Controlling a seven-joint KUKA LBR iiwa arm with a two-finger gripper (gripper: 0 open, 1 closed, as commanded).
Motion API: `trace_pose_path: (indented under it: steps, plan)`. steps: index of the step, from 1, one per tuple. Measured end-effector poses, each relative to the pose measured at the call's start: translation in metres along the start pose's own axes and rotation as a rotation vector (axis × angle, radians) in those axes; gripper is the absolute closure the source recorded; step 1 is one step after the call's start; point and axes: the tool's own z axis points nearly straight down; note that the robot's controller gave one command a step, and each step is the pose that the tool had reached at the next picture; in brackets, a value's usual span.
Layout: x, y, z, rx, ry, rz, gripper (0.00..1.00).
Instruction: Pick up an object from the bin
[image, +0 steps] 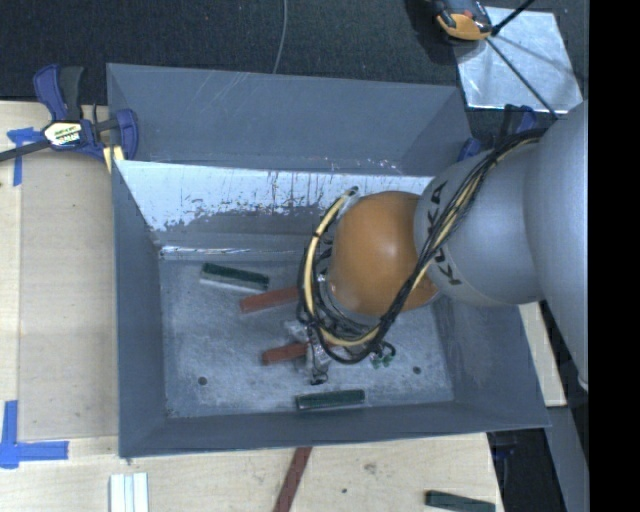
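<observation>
The arm is down in the bin (140, 330), its orange cover (375, 255) hanging over the right half of the floor. The gripper (318, 368) sits low, right at the right-hand end of a short red-brown stick (283, 353) that lies flat near the middle of the floor. From where I stand I can't tell whether the gripper is open, closed, or has hold of that stick, because the wrist and cables hide it.

A dark green bar (330, 400) lies just in front, along the near wall. A longer red-brown stick (268, 300) and another green bar (234, 273) lie farther back to the left, apart from the gripper.

To my eye the short stick is the likely pick. Doing it well means closing across its narrow width, a little in from the end so it doesn't swing. The lift should then go straight up, clear of the dark green bar.
</observation>
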Motion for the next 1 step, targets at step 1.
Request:
trace_pose_path:
  steps: [1]
  plan:
    - [0.0051,-0.0003,-0.1754,0.002,-0.010,0.055,1.00]
